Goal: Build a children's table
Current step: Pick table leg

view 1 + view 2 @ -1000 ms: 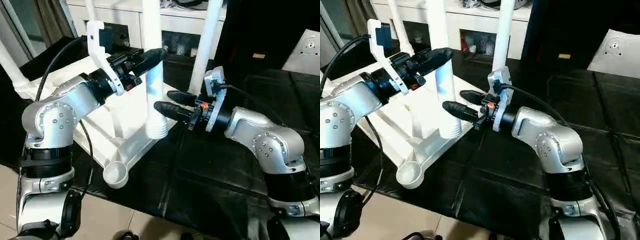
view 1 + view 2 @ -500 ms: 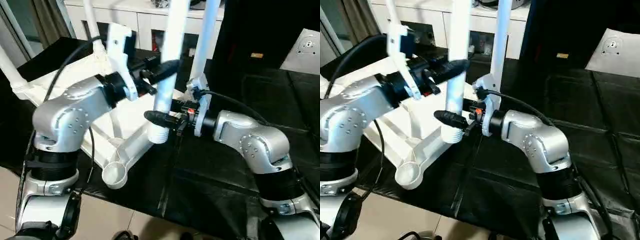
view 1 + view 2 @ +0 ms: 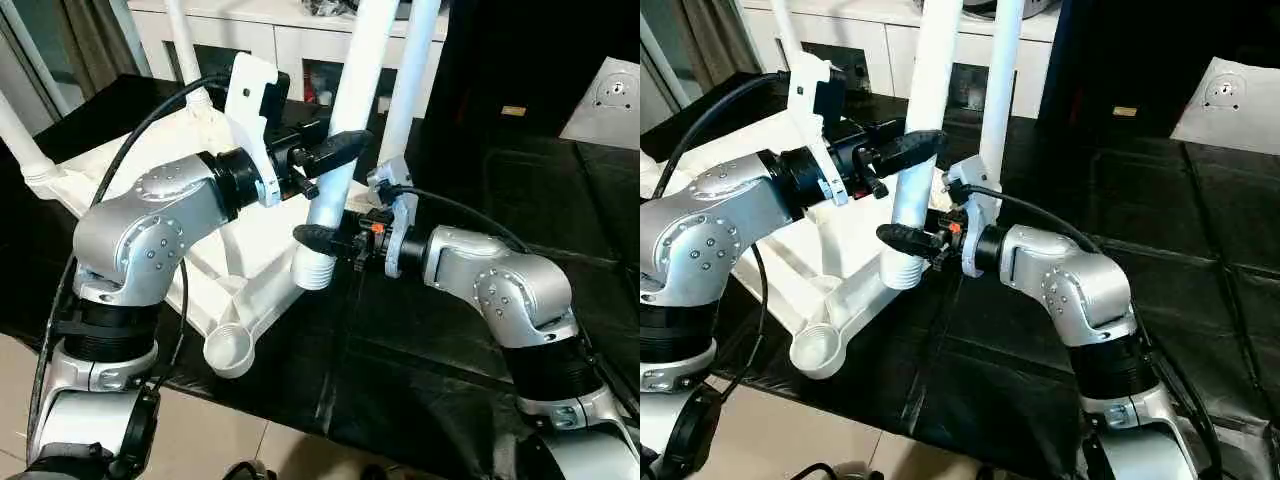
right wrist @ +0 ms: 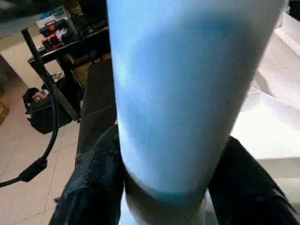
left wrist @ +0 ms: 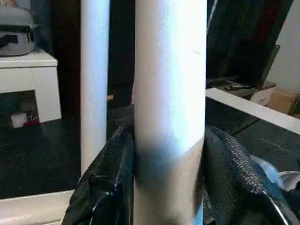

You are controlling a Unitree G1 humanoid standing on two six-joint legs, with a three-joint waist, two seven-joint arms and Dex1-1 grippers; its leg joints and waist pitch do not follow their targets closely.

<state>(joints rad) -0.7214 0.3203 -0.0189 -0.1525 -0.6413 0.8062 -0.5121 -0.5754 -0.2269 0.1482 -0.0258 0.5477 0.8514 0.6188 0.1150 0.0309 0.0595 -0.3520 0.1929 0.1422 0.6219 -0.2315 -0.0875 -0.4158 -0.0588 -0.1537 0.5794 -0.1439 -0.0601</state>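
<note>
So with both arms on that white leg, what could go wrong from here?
1. The long white tapered plastic leg leans, and its ribbed threaded end hangs beside the empty round corner socket of the upturned white plastic tabletop. It could go in crooked.
2. The left end effector grips higher and the right end effector lower on the same leg. Uneven moves might twist it loose.
3. Another upright leg stands close behind and could get bumped.

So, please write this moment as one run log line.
left gripper: shut on leg | right gripper: at leg near threaded end | corner socket: empty
</note>
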